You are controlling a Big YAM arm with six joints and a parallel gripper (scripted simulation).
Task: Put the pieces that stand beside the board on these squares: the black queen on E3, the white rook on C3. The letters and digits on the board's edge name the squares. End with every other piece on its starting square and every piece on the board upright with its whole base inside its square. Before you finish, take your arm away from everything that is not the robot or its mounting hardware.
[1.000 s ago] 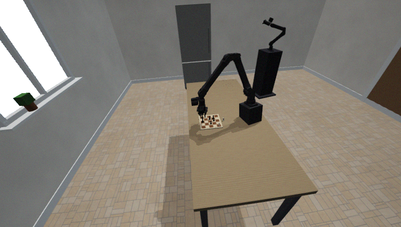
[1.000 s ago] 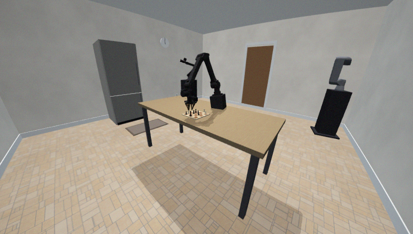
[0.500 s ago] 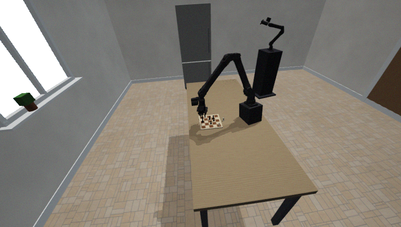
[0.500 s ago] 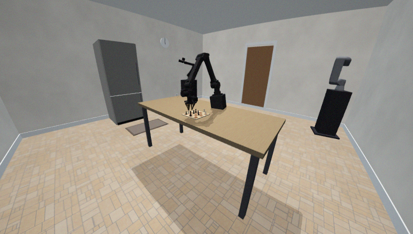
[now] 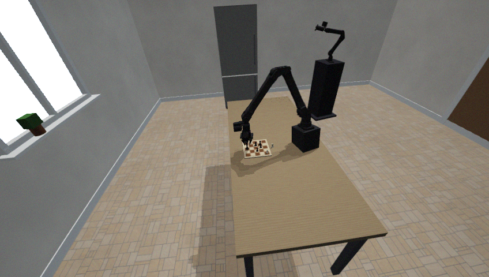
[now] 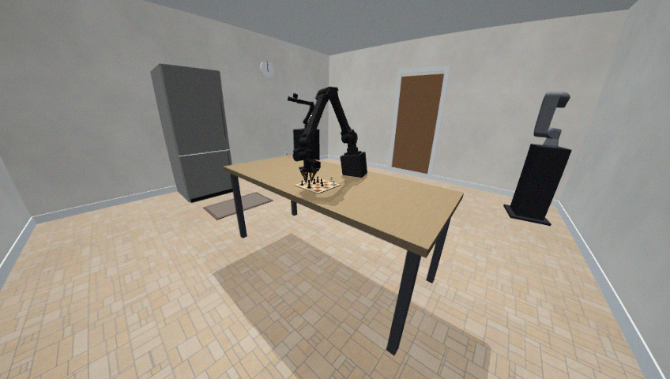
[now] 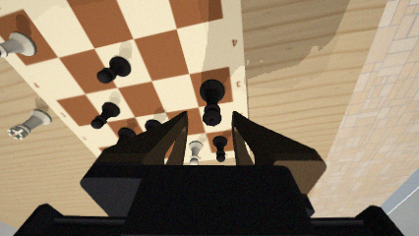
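The small chessboard lies on the table. A tall black piece with a round head, seemingly the black queen, stands upright on the brown edge square by the digit 3. My gripper hangs just over it, fingers partly open on either side of its head without gripping it. The white rook stands on the table beside the opposite board edge.
Other black pieces and white pieces stand on the board near my fingers. The arm's black base sits on the table right of the board. The table's left edge is close.
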